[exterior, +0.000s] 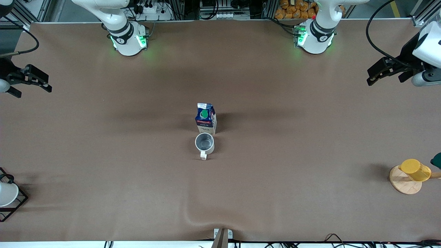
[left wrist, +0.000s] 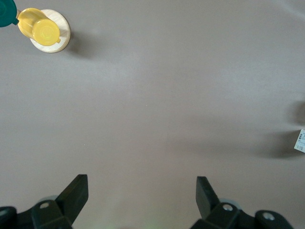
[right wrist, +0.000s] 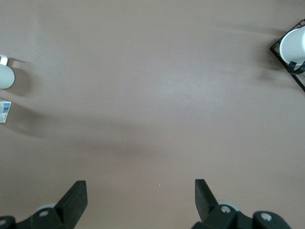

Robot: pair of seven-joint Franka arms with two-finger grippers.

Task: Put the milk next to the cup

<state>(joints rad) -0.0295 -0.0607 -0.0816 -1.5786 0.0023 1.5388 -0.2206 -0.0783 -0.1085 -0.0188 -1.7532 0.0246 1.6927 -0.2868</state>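
Note:
The milk (exterior: 206,118), a dark blue and white gable-top carton with a green cap, stands upright at the table's middle. The off-white cup (exterior: 204,144) stands right beside it, nearer the front camera, handle toward that camera. My left gripper (exterior: 384,78) is open and empty, up in the air at the left arm's end of the table (left wrist: 142,191). My right gripper (exterior: 31,86) is open and empty at the right arm's end (right wrist: 140,193). The right wrist view shows the cup's edge (right wrist: 5,76) and the milk's edge (right wrist: 4,110). The left wrist view shows a sliver of the milk (left wrist: 300,141).
A yellow cup (exterior: 415,169) hangs on a wooden mug stand with a round base at the left arm's end, also in the left wrist view (left wrist: 40,29). A white cone-shaped vessel in a black wire frame (exterior: 7,194) sits at the right arm's end (right wrist: 294,46).

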